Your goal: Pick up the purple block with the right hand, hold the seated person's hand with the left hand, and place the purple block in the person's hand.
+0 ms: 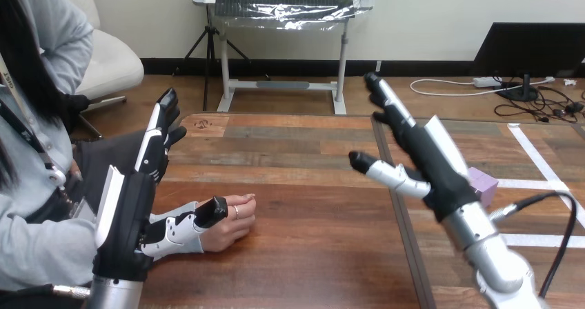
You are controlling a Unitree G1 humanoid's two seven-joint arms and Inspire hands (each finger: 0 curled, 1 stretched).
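Barely begun: the small, cube-shaped purple block (485,185) is not yet picked up, and the person's hand (234,225) is not yet held.

My right hand (434,167) hangs above the brown wooden table (303,185), fingers spread and nothing in it. The purple block sits on the table just behind it. My left hand (131,212) stands with fingers straight, its thumb lying over the person's hand, which rests on the table. I see no closed grip, so pick-up, hold and hand-over all seem left.
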